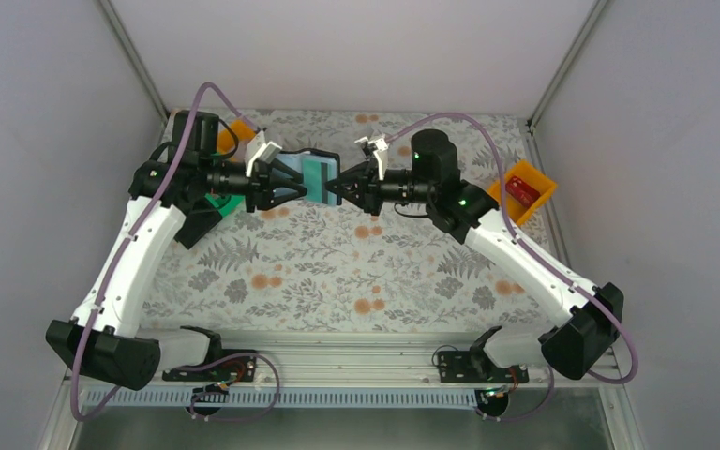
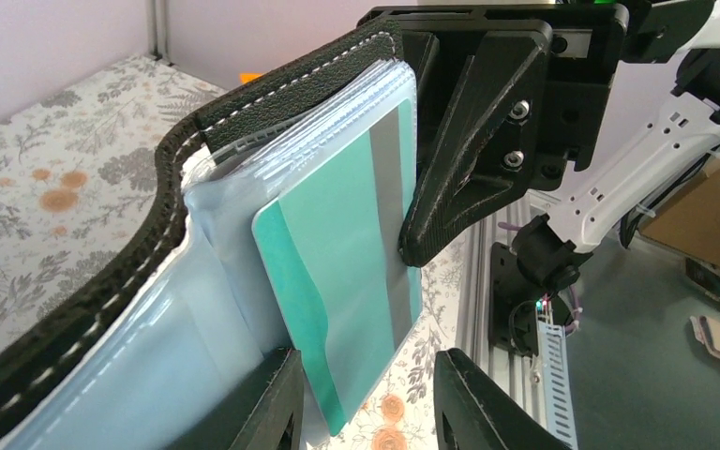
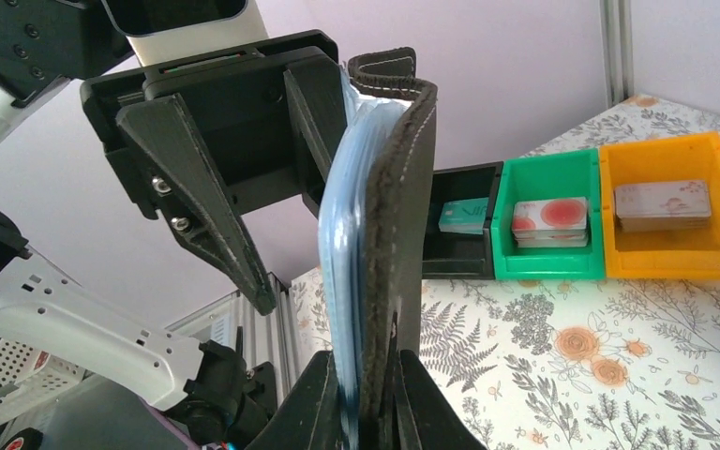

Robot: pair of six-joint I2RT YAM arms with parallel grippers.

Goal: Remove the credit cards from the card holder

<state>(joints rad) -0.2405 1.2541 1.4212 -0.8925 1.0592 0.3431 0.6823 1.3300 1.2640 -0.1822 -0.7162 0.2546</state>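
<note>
The card holder (image 1: 323,161) is a black wallet with grey-blue pockets, held upright in the air between the arms. My right gripper (image 1: 340,187) is shut on its edge; in the right wrist view the fingers (image 3: 333,394) clamp the wallet (image 3: 412,216) edge-on. A teal credit card (image 2: 337,281) with a grey stripe sticks partly out of a pocket (image 2: 169,347). My left gripper (image 2: 366,367) is open, its jaws on either side of the card's free end. The teal card also shows in the top view (image 1: 315,178), by my left gripper (image 1: 302,183). I see no red card in the wallet.
Black (image 3: 464,258), green (image 3: 544,262) and orange (image 3: 712,262) bins with flat cards stand in a row at the table's far left. Another orange bin (image 1: 542,199) holding something red sits at the far right. The flowered table (image 1: 356,272) lies below.
</note>
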